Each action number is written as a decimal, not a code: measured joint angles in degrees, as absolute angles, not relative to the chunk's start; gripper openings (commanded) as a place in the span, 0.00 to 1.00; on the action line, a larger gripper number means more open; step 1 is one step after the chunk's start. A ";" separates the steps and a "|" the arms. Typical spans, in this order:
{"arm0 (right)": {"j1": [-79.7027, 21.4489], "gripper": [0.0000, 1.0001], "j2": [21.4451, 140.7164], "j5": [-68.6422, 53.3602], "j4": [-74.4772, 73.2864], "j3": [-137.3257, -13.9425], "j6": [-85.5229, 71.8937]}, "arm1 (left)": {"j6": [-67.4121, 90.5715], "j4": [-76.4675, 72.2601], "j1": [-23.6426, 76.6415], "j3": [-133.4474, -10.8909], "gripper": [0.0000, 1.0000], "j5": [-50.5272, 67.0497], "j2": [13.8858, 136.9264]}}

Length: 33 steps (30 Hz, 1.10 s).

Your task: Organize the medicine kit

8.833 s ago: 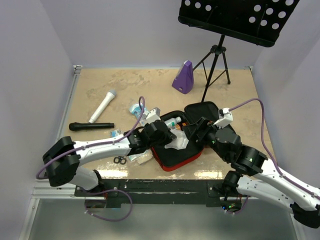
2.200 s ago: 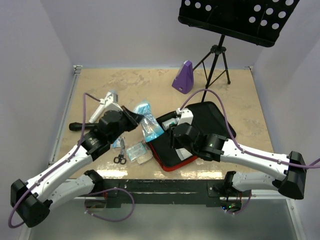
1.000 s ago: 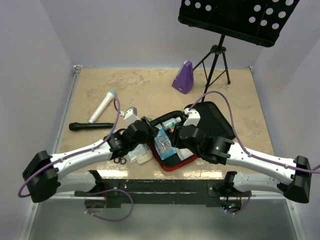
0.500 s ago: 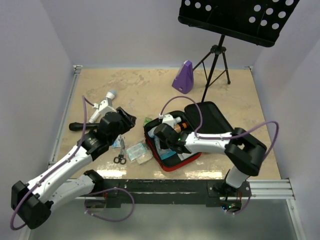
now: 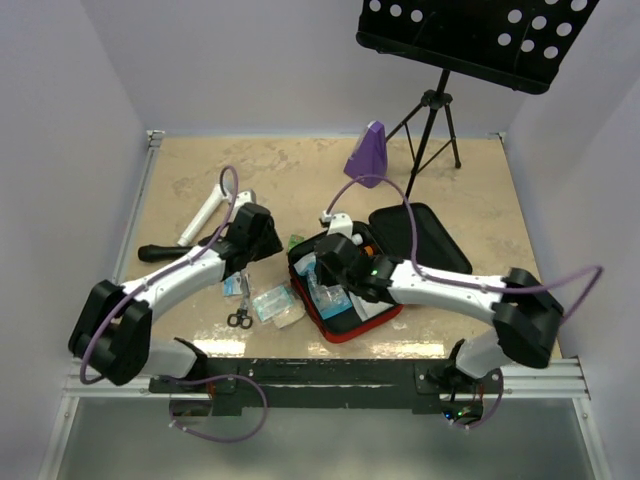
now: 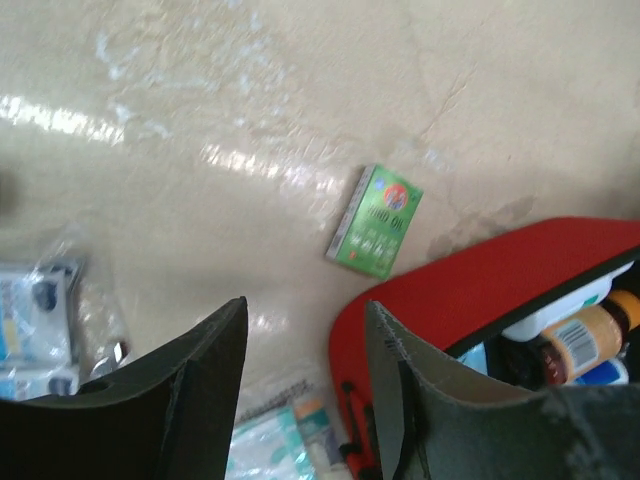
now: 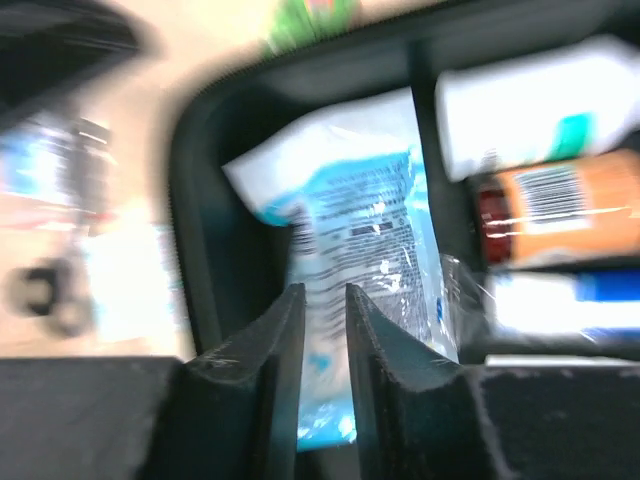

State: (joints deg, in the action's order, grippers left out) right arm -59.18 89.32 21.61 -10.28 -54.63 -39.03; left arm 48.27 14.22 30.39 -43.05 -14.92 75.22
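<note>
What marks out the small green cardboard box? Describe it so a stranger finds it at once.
Start at the open red zip-up medicine kit on the beige table. Just off its far-left corner, a small flat green box lies on bare tabletop. It is the only bright green item; the nearby packets are clear and blue.

The tabletop [image 5: 300, 175] is beige with pale, mottled marbling. The medicine kit [image 6: 500, 285] is red outside and black inside, with a red rim. A small box [image 6: 375, 222] is green with a red mark and white print. In the kit, a packet [image 7: 365, 215] is white and sky blue with dark lettering, a bottle [image 7: 560, 205] is orange with a white barcode label, and a tube [image 7: 530, 100] is white. The metronome [image 5: 367, 155] is purple. The music stand [image 5: 470, 35] is black, dotted with round holes.
</note>
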 measured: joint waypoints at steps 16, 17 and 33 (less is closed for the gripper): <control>-59.22 0.35 72.95 28.14 -24.43 -59.33 -40.03 | 40.82 8.49 29.71 -59.48 0.66 -10.63 102.13; -59.22 0.35 72.69 28.62 -25.08 -59.33 -40.10 | 40.82 8.64 29.85 -59.48 0.66 -10.44 102.65; -59.24 0.36 71.48 31.57 -28.93 -59.33 -40.49 | 38.76 11.07 35.40 -65.89 0.52 -18.09 108.12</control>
